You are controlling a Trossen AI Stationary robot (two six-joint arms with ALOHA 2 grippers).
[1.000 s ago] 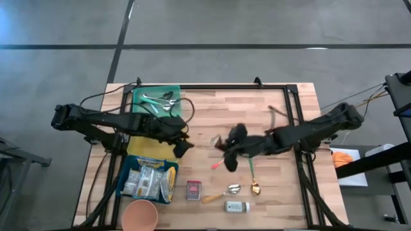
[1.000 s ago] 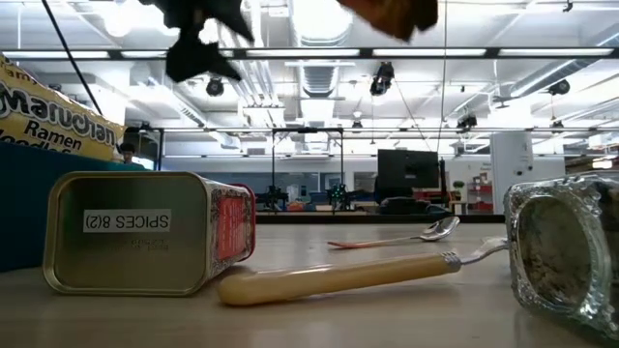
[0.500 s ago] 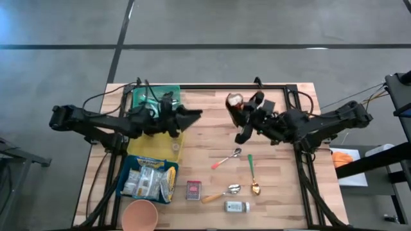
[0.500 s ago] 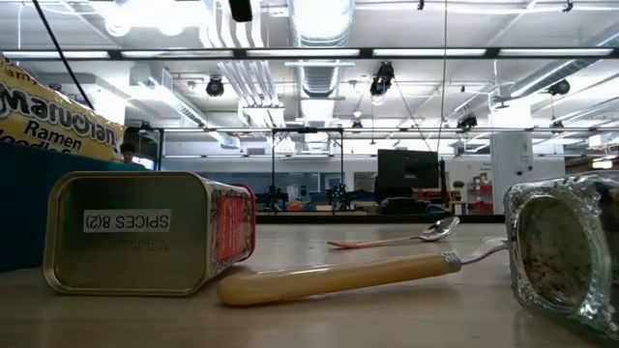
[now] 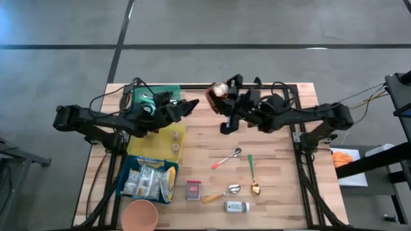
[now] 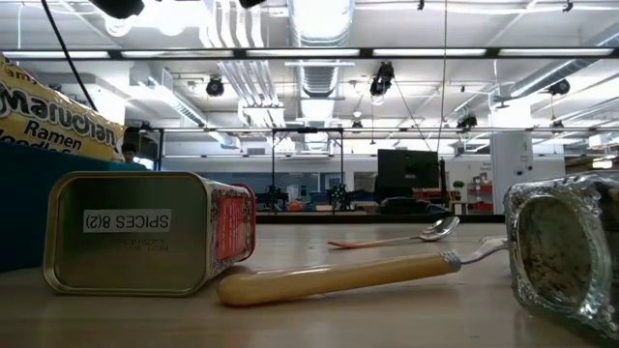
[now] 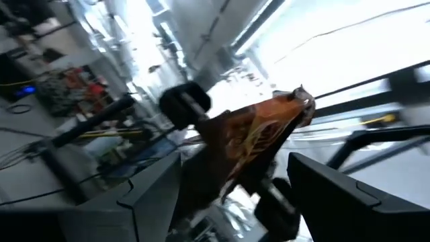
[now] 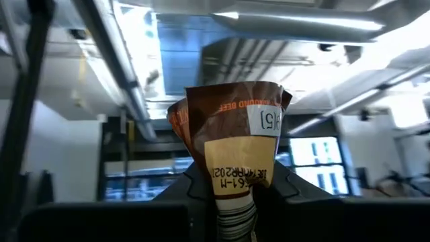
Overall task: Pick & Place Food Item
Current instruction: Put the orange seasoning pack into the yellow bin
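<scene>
The food item is a brown and orange snack packet (image 5: 214, 94) with a white date label. It is held high above the table's far middle by my right gripper (image 5: 223, 97), which is shut on it and tipped upward. In the right wrist view the packet (image 8: 232, 124) stands up between the fingers against the ceiling. My left gripper (image 5: 191, 106) is open, raised and tipped up just to the packet's left. The left wrist view shows the packet (image 7: 259, 134) beyond its two spread fingers, apart from them. My right gripper pinches the packet's barcode end (image 8: 235, 198) between its two fingers. The fingers slant upward, and the packet's crimped top sticks out past them toward the ceiling. The packet is lifted clear of the table and touches nothing else.
A green tray (image 5: 168, 90) with metal utensils sits at the far left, with a yellow mat (image 5: 157, 138) and a blue box of ramen packs (image 5: 149, 178) nearer. A spice tin (image 5: 194, 189), pink cup (image 5: 140, 215), spoons (image 5: 226, 158), fork (image 5: 218, 194) and glass jar (image 5: 236, 206) lie near the front.
My right gripper has risen from low over the table's middle and gone toward the far edge. It has tipped from pointing down to pointing up, carrying the packet clear. My left gripper has also risen toward the far edge and tipped upward, staying open.
</scene>
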